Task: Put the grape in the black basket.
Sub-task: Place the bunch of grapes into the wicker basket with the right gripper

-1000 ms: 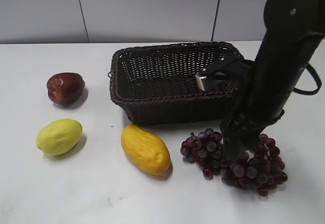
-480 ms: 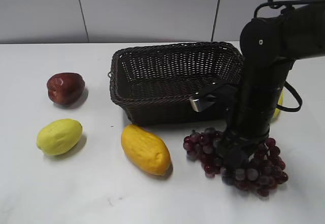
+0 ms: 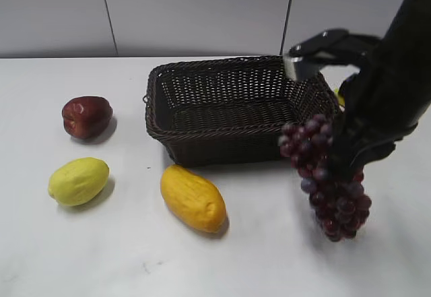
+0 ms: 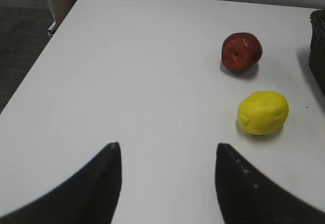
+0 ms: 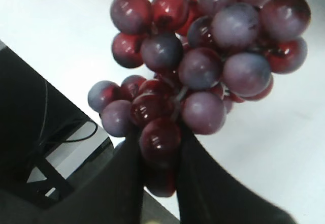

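Near the left edge of the tabletop lie a dark red apple and, closer to the front edge, a yellow lemon. The left tool hangs above this side with its jaws wide apart and holds nothing. Toward the front edge lies a yellow mango. Behind it, near the back edge, stands the black basket, with no fruit inside. At the right, the right tool is closed on the grape, which hangs in the air just beside the basket's front right corner. The pick-up seems done; carrying it over the rim and releasing remain.
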You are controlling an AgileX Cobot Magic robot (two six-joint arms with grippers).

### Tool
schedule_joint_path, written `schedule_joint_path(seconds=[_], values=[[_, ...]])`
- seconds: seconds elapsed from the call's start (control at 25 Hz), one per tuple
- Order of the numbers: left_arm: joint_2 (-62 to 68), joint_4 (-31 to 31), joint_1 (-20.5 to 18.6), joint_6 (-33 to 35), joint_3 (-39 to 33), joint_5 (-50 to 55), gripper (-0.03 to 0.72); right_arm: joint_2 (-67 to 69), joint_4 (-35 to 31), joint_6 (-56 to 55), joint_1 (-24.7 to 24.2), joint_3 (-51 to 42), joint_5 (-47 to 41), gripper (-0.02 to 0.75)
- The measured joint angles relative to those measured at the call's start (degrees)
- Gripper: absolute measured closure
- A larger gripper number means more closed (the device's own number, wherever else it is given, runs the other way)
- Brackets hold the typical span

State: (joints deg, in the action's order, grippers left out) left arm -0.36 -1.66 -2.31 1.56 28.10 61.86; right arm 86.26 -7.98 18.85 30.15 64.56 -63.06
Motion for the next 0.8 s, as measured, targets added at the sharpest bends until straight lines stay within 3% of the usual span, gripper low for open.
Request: schedule_joint_path(seconds=[0.36,0.56,0.8], values=[[0.0,0.0,0.0,0.0,0.0,0.0,0.136,-5.8,0.2,0.0,0.0,19.1,0.6,0.619],[0.0,0.0,0.0,0.0,0.0,0.0,0.136,-4.2,0.2,0.0,0.0,26.7,10.3,0.622],[0.0,0.0,0.0,0.0,0.0,0.0,0.136,2.3,0.2,0.0,0.0,27.3,20.9,0.624]])
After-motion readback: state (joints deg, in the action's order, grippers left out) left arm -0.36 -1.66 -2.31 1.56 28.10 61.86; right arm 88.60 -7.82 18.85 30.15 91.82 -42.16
